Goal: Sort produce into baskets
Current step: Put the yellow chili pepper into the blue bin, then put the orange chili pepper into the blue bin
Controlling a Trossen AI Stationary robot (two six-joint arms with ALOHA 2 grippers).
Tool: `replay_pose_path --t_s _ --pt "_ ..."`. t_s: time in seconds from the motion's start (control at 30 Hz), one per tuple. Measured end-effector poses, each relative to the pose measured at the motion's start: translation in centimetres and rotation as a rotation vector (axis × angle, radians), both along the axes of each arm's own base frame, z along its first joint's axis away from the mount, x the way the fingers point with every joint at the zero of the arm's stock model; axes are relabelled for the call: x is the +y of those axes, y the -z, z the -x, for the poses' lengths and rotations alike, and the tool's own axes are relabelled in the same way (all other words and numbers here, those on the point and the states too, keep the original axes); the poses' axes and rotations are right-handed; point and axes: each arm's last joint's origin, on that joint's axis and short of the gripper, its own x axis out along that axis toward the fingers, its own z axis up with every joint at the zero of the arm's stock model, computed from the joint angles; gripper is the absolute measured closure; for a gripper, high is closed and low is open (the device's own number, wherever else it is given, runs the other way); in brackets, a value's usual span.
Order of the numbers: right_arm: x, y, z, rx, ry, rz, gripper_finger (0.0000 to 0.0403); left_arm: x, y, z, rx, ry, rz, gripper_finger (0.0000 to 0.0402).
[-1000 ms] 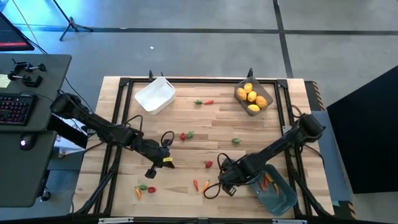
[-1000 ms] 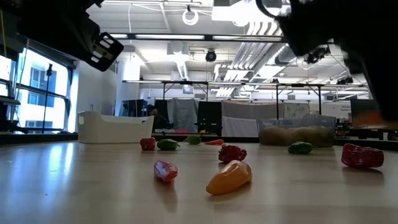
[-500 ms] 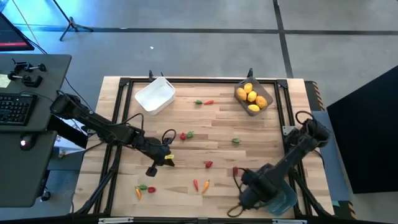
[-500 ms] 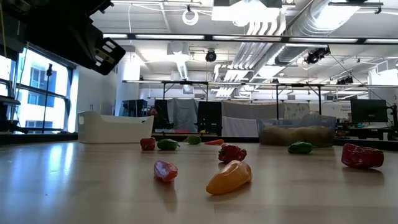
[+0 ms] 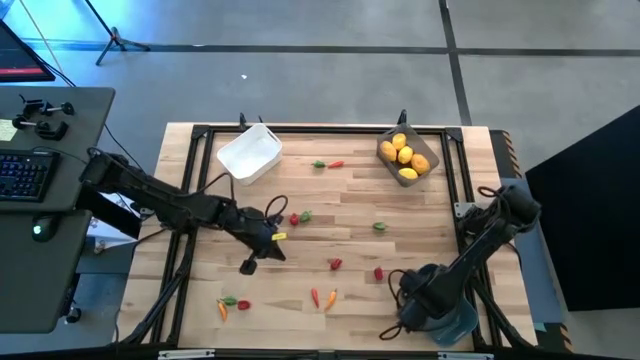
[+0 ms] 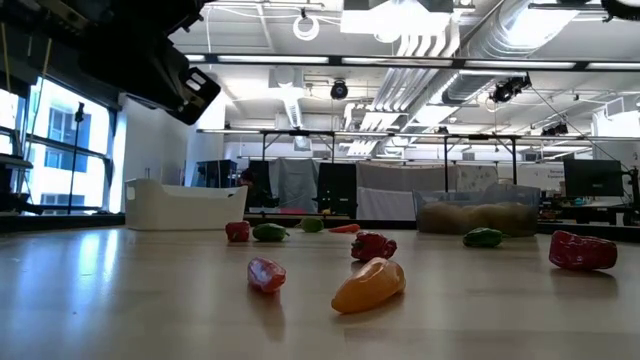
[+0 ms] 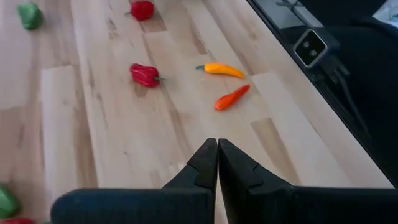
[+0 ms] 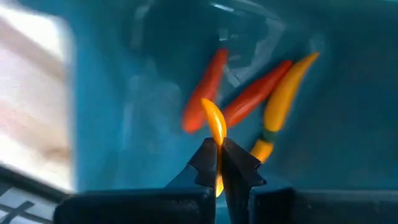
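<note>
High view: the right gripper (image 5: 415, 310) hangs over the blue-teal basket (image 5: 462, 322) at the table's near right; the left gripper (image 5: 262, 243) hovers mid-table, red and green pieces (image 5: 301, 216) just beyond it.

Left wrist view: its fingers are pressed together, an orange pepper (image 7: 231, 97) and yellow pepper (image 7: 220, 70) ahead.

Right wrist view: fingers pinch a small orange chili (image 8: 216, 130) above four peppers (image 8: 249, 100) lying in the basket

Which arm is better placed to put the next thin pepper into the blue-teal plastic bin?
The right arm. Its gripper, fingers shut on a small orange pepper, hangs over the blue-teal plastic bin. The left gripper, shut and empty, is over mid-table.
</note>
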Motion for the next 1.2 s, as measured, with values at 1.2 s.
replay_pose_path --t_s 1.2 --pt "0.0 -4.8 -1.2 -0.203 -0.151 0.086 0.0261 22.9 1.6 -12.2 0.119 -0.421 -0.198 0.0363"
